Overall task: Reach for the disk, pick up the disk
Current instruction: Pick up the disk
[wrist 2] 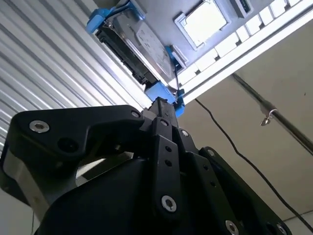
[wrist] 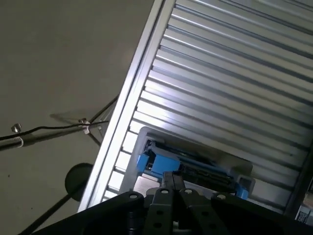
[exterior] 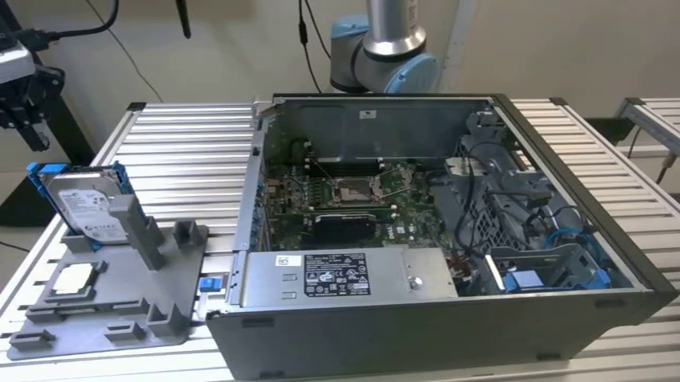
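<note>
The disk is a silver-grey hard drive with a white label and blue rails. It stands on edge in a grey holder at the exterior view's left. My gripper hangs above it and further to the exterior view's left, out past the table's edge and apart from the disk. In both wrist views the black fingers meet at the tip, shut on nothing. The second wrist view shows the gripper close to the blue rail end of the disk. In the first wrist view the gripper points at the disk.
An open computer case takes up the middle and right of the ribbed metal table. A small white-topped square chip lies on the grey fixture plate in front of the disk. Cables run along the floor beside the table's edge.
</note>
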`<state>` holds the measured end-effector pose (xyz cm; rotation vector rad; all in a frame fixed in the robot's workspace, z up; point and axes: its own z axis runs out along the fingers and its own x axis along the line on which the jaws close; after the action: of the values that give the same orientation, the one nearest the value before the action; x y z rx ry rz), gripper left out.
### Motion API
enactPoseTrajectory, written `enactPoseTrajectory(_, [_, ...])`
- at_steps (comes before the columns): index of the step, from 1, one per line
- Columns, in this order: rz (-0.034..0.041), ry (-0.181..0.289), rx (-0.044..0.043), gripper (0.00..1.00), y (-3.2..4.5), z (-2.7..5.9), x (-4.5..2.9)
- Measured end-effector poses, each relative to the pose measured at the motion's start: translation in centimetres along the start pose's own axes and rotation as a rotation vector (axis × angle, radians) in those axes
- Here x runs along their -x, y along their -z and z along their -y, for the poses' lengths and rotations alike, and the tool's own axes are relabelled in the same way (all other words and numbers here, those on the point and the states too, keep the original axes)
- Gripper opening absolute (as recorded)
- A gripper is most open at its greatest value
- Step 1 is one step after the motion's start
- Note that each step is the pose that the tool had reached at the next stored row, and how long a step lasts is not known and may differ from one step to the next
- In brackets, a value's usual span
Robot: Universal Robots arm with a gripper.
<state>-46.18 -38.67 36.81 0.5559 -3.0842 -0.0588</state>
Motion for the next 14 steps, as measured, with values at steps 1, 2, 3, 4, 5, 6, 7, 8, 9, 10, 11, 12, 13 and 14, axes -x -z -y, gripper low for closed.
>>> enactPoseTrajectory(1, [-0.0006, 0.015, 0.0001, 0.0, 0.0, 0.0, 0.0])
enactPoseTrajectory(2, [-0.0012, 0.03, 0.0, 0.0, 0.0, 0.0, 0.0])
enactPoseTrajectory(3, [-0.0017, 0.044, 0.0, 0.0, 0.0, 0.0, 0.0])
enactPoseTrajectory(4, [-0.0023, 0.056, 0.0, 0.0, 0.0, 0.0, 0.0])
enactPoseTrajectory(5, [-0.0026, 0.067, 0.0, 0.0, 0.0, 0.0, 0.0])
enactPoseTrajectory(6, [-0.003, 0.078, 0.0, 0.0, 0.0, 0.0, 0.0])
enactPoseTrajectory(7, [-0.0035, 0.089, 0.0, 0.0, 0.0, 0.0, 0.0])
enactPoseTrajectory(8, [-0.0039, 0.1, 0.0, 0.0, 0.0, 0.0, 0.0])
enactPoseTrajectory(9, [-0.0042, 0.109, 0.0, 0.0, 0.0, 0.0, 0.0])
enactPoseTrajectory(10, [-0.0047, 0.121, 0.0, 0.0, 0.0, 0.0, 0.0])
enactPoseTrajectory(11, [-0.0051, 0.131, 0.0, 0.0, 0.0, 0.0, 0.0])
enactPoseTrajectory(12, [-0.0055, 0.142, 0.0, 0.0, 0.0, 0.0, 0.0])
enactPoseTrajectory(13, [-0.006, 0.155, 0.0, 0.0, 0.0, 0.0, 0.0])
enactPoseTrajectory(14, [-0.0064, 0.167, 0.0, 0.0, 0.0, 0.0, 0.0])
